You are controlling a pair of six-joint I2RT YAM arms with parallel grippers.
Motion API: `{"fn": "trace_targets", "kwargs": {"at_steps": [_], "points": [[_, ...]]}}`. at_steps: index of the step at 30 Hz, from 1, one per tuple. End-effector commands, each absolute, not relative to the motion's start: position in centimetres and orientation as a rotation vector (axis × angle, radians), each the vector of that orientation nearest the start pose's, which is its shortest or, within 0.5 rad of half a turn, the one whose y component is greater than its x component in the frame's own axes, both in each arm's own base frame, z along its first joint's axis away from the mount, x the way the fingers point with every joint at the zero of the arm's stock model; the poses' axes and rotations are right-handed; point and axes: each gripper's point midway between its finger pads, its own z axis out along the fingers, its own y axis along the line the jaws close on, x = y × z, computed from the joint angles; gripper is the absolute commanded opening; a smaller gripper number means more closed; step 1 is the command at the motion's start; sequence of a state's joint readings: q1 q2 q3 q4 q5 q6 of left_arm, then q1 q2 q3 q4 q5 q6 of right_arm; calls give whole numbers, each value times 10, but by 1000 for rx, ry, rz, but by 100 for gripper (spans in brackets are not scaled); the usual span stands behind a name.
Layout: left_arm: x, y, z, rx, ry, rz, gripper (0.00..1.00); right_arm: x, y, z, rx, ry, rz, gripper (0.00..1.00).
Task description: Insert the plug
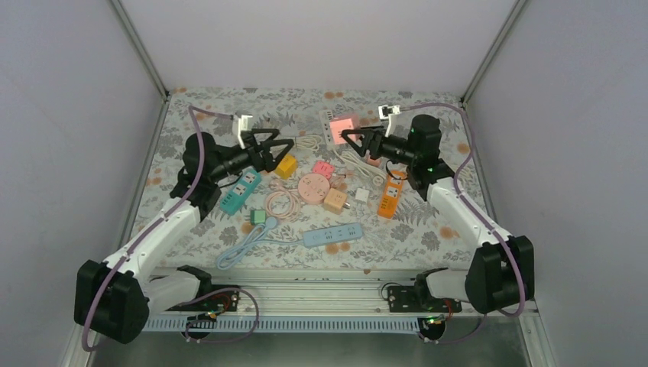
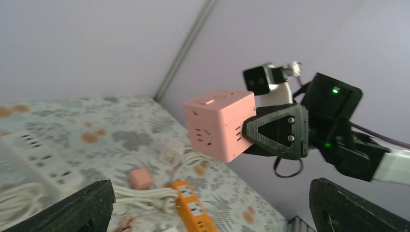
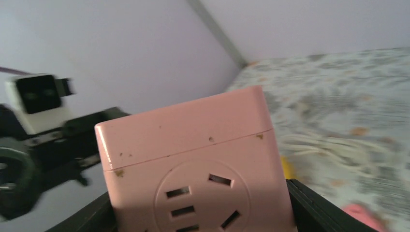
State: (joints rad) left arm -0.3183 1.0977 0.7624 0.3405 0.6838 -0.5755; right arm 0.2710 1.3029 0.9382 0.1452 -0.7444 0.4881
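Step in hand: presenting the socket. Right fingers (image 2: 278, 130) were clamped on the pink cube (image 2: 220, 123), holding it up clear of the counter (image 1: 428, 229) at back right, a socket face turned toward the left arm. Left fingers (image 2: 82, 208) were spread wide with nothing in them. No plug was held; what looked like a pink plug (image 2: 140, 178) lay on the counter beside a white cord. Next, probably: left arm takes the pink cube from the right fingers.

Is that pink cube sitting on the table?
No, the right arm's fingers clamp the pink cube in mid-air, well above the flowered table.
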Motion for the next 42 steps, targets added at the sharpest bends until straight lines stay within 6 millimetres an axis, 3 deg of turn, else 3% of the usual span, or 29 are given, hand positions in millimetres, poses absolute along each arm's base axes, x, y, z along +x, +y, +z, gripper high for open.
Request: {"fn": "trace_targets", "kwargs": {"at_steps": [1, 4, 8, 15, 20, 24, 34, 38, 42], "points": [[292, -240, 348, 420, 1550, -1297, 100, 300, 246, 347, -512, 1682, 1517, 60], [290, -255, 349, 439, 1547, -1346, 100, 292, 253, 355, -503, 1663, 1566, 60], [297, -267, 343, 414, 1596, -1317, 100, 299, 260, 351, -423, 1700, 1498, 59], [318, -276, 345, 289, 1701, -1198, 100, 338, 262, 327, -332, 1704, 986, 58], [343, -278, 337, 149, 1807, -1180, 100, 353, 253, 337, -325, 1603, 695, 59], [346, -289, 324, 146, 1874, -1211, 100, 348, 260, 343, -366, 1560, 688, 60], [328, -305, 326, 330, 1893, -1268, 100, 341, 285, 328, -424, 1544, 670, 60], [334, -305, 324, 340, 1909, -1228, 100, 342, 290, 326, -433, 1543, 653, 60], [343, -307, 317, 331, 1930, -1194, 88, 342, 290, 324, -443, 1545, 641, 60]]}}
